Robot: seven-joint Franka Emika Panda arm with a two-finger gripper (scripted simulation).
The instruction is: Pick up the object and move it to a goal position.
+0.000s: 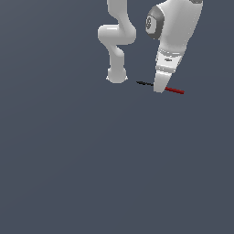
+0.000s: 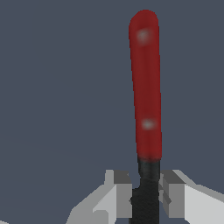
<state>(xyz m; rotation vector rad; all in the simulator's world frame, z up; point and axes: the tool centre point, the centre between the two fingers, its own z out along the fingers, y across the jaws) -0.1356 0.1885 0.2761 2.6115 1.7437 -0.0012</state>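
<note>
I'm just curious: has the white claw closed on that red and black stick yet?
Apparently yes: the end effector has a finger against each side of the stick, near its middle. Whether it squeezes firmly, cannot tell.

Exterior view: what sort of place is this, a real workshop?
Probably not: it looks like a computer simulation. A flat, featureless grey floor, a smooth white robot arm, and one black-and-red stick are all there is.

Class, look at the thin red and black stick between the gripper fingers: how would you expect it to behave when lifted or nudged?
The stick looks straight in both views, so probably stiff. Its rounded, glossy surface suggests it may roll or slip. The gripper brackets the black part near the colour join, roughly mid-length in the exterior view, so it should probably lift without tipping much.
</note>
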